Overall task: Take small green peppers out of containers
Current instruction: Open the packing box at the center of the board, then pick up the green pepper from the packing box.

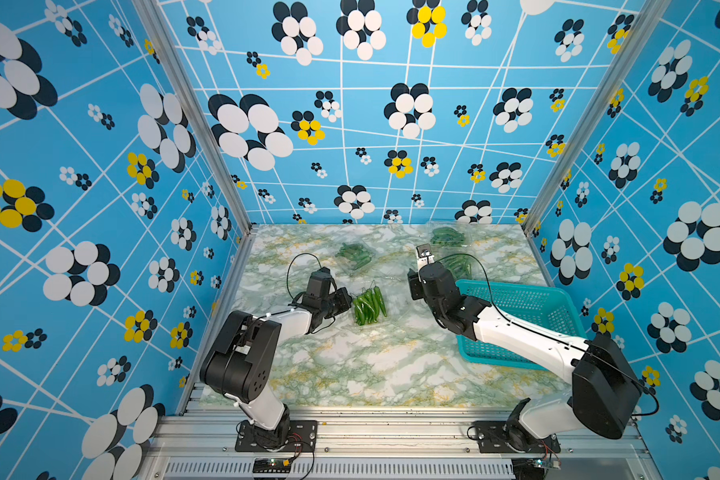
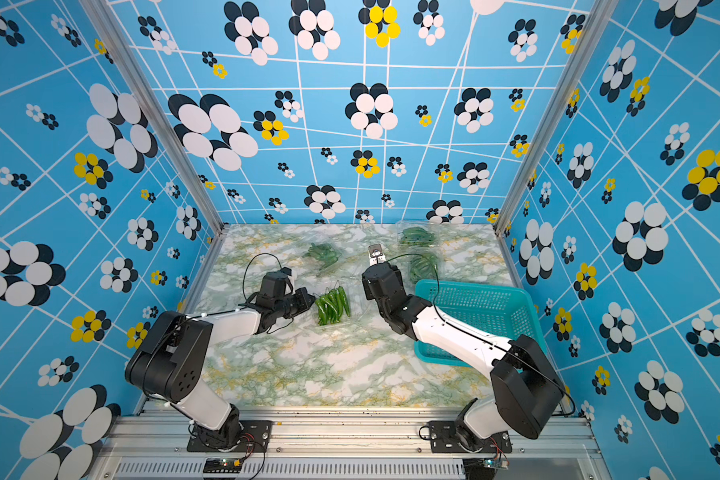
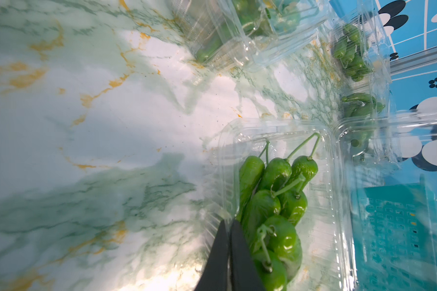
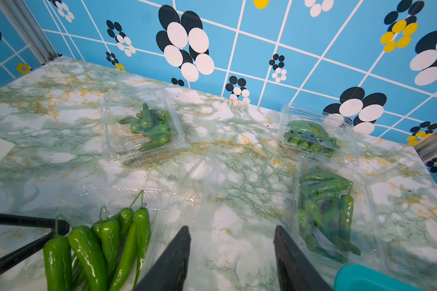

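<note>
Obs: small green peppers (image 1: 368,307) lie bunched in the open container (image 3: 334,201), between the arms.
- left gripper (image 3: 228,241): jaws pressed together at its rim; pinching plastic or not, cannot tell.
- right gripper (image 4: 232,228): spread, empty, just beside.

Judgement: steady the container, grasp mid-bunch, lift vertically.

No text, label, brand, number or sign can be read in any of the views.
</note>
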You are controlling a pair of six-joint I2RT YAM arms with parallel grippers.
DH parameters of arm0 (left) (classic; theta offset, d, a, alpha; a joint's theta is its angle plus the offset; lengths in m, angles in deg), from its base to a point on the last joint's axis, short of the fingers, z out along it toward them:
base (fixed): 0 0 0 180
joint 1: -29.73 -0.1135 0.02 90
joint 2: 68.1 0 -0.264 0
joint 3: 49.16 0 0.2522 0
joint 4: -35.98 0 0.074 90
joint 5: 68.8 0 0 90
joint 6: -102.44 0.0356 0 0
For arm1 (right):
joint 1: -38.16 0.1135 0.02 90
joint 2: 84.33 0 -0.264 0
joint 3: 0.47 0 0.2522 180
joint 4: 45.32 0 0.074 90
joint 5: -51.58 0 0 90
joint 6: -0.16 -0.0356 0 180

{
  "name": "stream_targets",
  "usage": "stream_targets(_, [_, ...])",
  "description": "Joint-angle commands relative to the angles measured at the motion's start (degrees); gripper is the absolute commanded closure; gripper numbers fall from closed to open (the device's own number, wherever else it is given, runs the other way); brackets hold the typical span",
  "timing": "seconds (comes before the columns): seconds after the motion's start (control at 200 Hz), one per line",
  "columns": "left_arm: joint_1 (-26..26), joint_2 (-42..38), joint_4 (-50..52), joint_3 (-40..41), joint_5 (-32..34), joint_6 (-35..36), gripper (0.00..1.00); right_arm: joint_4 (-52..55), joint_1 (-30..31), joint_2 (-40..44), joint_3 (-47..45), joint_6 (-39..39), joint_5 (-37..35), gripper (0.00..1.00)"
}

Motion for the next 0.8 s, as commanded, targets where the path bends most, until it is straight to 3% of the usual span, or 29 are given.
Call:
stream_targets(0.0, [-0.51, -2.10, 0.47, 0.28, 0.38, 1.35, 0.91, -5.14, 0.31, 1.26, -2.69, 1.84, 2.41, 0.44])
stream_targets(0.225, [-0.51, -2.84, -1.36, 1.04, 0.15, 1.57, 0.89, -8.18, 1.40, 2.07, -3.67, 4.78, 12.13, 0.41])
stream_targets(0.425, [-0.53, -3.13, -1.91, 1.28, -0.28, 1.75, 0.81, 8.61, 1.70, -9.41, 9.90, 3.92, 25.92, 0.42])
stream_targets(0.62, [-0.45, -3.90, -0.39, 1.01, 0.50, 2.27, 0.65, 14.28, 1.87, -17.75, 15.67, 2.93, 29.18, 0.42])
stream_targets(0.794, [-0.49, -6.77, -0.21, 2.43, 3.03, 2.96, 0.61, 18.16, 2.19, -22.83, 19.70, 2.82, 31.11, 0.42])
